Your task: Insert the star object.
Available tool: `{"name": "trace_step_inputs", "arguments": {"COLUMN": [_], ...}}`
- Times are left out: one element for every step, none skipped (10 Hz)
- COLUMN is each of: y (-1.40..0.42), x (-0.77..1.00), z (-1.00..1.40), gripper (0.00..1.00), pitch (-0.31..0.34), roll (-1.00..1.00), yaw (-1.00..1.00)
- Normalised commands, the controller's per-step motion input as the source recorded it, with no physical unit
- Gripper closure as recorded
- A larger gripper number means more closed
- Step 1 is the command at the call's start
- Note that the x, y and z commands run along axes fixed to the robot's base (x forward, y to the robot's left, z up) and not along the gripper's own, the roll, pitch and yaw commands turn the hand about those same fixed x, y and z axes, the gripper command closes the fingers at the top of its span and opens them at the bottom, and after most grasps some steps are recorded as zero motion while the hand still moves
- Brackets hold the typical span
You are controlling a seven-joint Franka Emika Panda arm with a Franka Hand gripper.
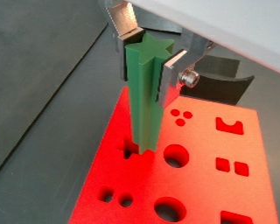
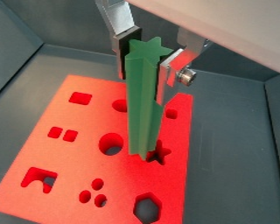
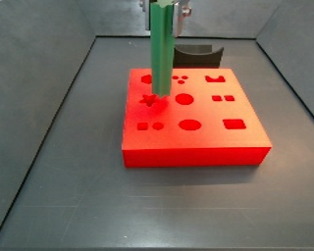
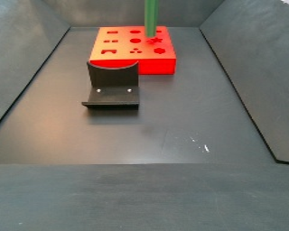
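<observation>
The star object (image 1: pixel 145 96), a long green peg with a star cross-section, hangs upright in my gripper (image 1: pixel 150 59), which is shut on its upper end. The peg's lower end is above the red block, just beside the star-shaped hole (image 2: pixel 160 156) and not in it. In a side view the peg (image 3: pixel 157 54) stands over the block's (image 3: pixel 199 132) left part, with the gripper (image 3: pixel 173 8) at the frame's top. In a side view the peg (image 4: pixel 150 18) hangs over the block (image 4: pixel 129 54) and the gripper is out of view.
The red block has several other shaped holes, such as a round one (image 3: pixel 184 98). A dark grey curved piece (image 3: pixel 196 54) stands against the block; it also shows in a side view (image 4: pixel 111 86). Dark floor (image 4: pixel 172 135) with grey walls surrounds everything.
</observation>
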Motion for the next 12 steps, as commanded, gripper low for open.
{"name": "trace_step_inputs", "arguments": {"y": [-0.02,0.0,0.0,0.0,0.0,0.0,0.0,0.05,0.01,0.0,0.0,0.0], "x": [-0.23,-0.3,-0.25,-0.07,-0.05,0.01,0.11,0.01,0.0,0.0,-0.05,-0.03], "z": [0.0,0.0,0.0,0.0,-0.04,-0.03,-0.08,-0.1,-0.1,-0.13,-0.12,-0.14], "gripper": [1.0,1.0,1.0,1.0,1.0,1.0,1.0,1.0,1.0,1.0,1.0,1.0], "pitch": [-0.036,-0.049,-0.066,-0.041,-0.03,0.0,0.0,0.0,0.0,0.0,-0.001,-0.01], "roll": [-0.04,-0.12,-0.19,-0.15,-0.13,-0.15,-0.17,-0.15,-0.15,-0.07,-0.01,0.0], "yaw": [-0.13,-0.11,0.0,0.0,0.08,0.21,0.23,0.21,0.15,0.12,0.09,0.05]}}
